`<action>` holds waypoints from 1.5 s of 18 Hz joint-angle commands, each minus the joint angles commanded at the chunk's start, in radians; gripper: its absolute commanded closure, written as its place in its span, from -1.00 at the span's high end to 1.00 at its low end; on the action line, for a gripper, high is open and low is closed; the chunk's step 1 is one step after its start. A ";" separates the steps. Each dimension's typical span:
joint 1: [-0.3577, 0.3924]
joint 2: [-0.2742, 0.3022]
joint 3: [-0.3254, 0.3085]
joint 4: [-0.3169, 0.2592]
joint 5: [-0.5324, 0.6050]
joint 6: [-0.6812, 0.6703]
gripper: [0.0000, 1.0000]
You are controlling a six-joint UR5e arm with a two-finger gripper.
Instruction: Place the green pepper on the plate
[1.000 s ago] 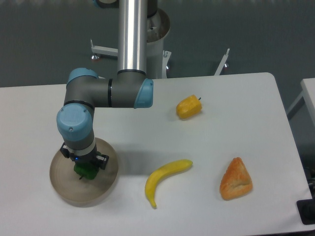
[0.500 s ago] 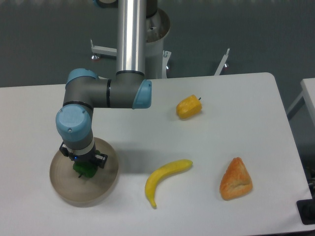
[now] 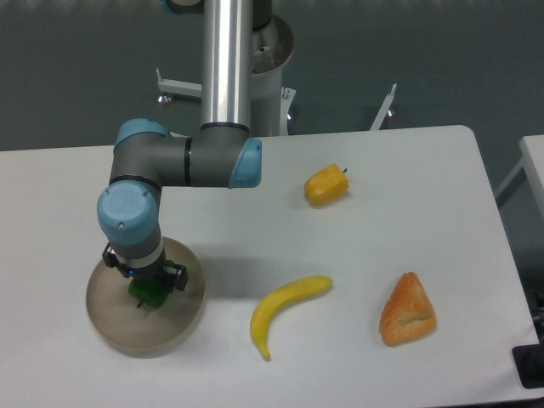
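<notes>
Camera: green pepper point(image 3: 148, 292) sits mid-plate point(image 3: 119, 333), under hand point(image 3: 145, 287).

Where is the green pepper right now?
The green pepper sits over the plate at the table's front-left, directly under the gripper.

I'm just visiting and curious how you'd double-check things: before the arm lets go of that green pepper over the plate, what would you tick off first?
1. Green pepper is over the plate, well inside its rim: ok.
2. Pepper is resting on the plate surface rather than hanging above it: cannot tell; the arm hides the contact.
3. Gripper fingers closed on the pepper: cannot tell, wrist blocks the view.
4. Plate sits fully on the table, away from the edge: ok.
5. Banana, yellow pepper and pastry lie clear of the plate: ok.
</notes>
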 joint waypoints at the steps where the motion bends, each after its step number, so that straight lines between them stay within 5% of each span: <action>1: 0.000 0.005 0.003 0.000 -0.002 0.003 1.00; 6: 0.070 0.040 0.009 -0.006 0.002 0.040 1.00; 17: 0.328 0.100 0.023 -0.003 0.124 0.546 1.00; 21: 0.376 0.080 0.057 0.005 0.126 0.728 1.00; 27: 0.394 0.055 0.066 0.006 0.126 0.767 1.00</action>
